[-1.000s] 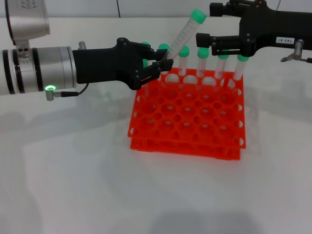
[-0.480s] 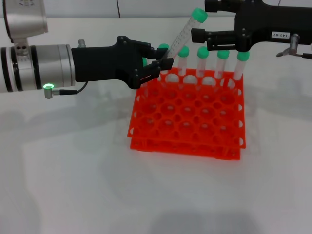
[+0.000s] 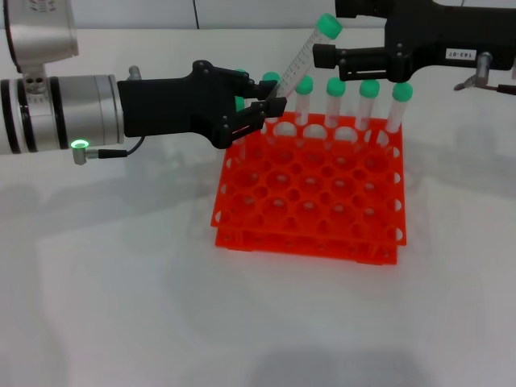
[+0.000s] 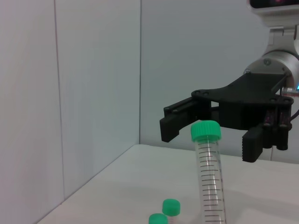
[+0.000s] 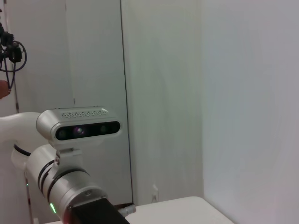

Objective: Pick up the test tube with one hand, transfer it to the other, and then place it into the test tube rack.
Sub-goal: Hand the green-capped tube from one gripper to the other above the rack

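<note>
Leftward travel of the right gripper (image 3: 322, 36) is seen against the earlier head frames: its black fingers have been brought in until they flank the green cap of the test tube (image 3: 297, 63), while the left gripper (image 3: 262, 109) has stayed where it was. The tube is held by its lower end in the left gripper's closed fingers, at the far left corner of the test tube rack (image 3: 310, 193), and is leaned up and to the right so that its capped end is offered to the other arm. The handover is judged to be in hand, not yet made.

Six other green-capped tubes (image 3: 368, 109) are stood upright in the rack's far row, so the rack's nearer holes are left free for the placing.

From the head view the right gripper's opening can be judged, as its fingers are seen spread apart. The left wrist view confirms this: the right gripper's fingers (image 4: 180, 122) are spread wide, one to each side of the cap and apart from it. The left arm (image 5: 70, 179), wall and part of the table are shown in the right wrist view.
</note>
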Available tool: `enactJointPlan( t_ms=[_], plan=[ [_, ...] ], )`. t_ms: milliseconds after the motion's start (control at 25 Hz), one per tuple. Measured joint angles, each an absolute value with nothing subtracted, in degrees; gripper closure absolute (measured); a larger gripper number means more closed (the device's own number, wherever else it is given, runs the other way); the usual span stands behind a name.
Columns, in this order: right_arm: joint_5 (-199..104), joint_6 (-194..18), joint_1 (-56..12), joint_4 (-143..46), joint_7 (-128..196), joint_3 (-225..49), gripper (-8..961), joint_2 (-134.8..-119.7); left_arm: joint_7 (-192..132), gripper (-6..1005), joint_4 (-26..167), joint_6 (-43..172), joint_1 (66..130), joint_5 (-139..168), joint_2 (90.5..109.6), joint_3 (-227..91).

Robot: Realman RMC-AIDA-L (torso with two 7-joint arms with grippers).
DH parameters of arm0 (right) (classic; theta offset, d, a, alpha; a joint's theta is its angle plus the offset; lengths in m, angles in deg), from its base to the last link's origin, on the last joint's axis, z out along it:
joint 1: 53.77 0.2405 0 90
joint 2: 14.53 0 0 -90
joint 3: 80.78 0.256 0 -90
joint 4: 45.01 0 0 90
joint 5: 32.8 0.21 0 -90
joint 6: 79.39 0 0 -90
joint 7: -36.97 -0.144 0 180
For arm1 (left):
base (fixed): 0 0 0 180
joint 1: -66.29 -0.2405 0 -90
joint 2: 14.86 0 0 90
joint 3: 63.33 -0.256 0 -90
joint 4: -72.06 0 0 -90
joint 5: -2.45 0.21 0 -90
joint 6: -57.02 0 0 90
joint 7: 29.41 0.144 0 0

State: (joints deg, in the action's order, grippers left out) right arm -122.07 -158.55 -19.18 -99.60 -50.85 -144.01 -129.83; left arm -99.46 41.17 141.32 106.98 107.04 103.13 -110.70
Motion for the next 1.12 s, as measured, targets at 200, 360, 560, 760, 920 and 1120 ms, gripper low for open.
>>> enactJointPlan(
  t_ms=[200, 360, 560, 760, 920, 1120],
  plan=[
    [-122.0, -158.7, -18.9, -99.3, -51.1, -144.1, 146, -129.74, -99.5, 692, 41.2, 141.4, 107.0, 107.0, 103.16, -110.8],
    [-122.1, -158.7, -18.9, -99.3, -51.5, -144.1, 201, -129.75, -99.5, 688, 41.2, 141.4, 106.9, 107.0, 103.17, -110.8],
    [-122.1, -158.8, -18.8, -99.5, -51.6, -144.1, 284, -129.75, -99.4, 684, 41.2, 141.4, 106.9, 107.0, 103.12, -110.8],
    [-122.2, -158.9, -18.5, -99.3, -51.6, -144.1, 307, -129.69, -99.4, 680, 41.2, 141.4, 106.9, 107.0, 103.09, -110.8],
    [-122.1, -158.9, -18.4, -99.3, -51.6, -144.1, 324, -129.71, -99.4, 677, 41.2, 141.4, 106.9, 107.0, 103.08, -110.8],
    [-122.1, -158.8, -18.2, -99.2, -51.8, -144.1, 369, -129.75, -99.3, 673, 41.2, 141.4, 106.9, 107.0, 103.08, -110.8]
  ],
)
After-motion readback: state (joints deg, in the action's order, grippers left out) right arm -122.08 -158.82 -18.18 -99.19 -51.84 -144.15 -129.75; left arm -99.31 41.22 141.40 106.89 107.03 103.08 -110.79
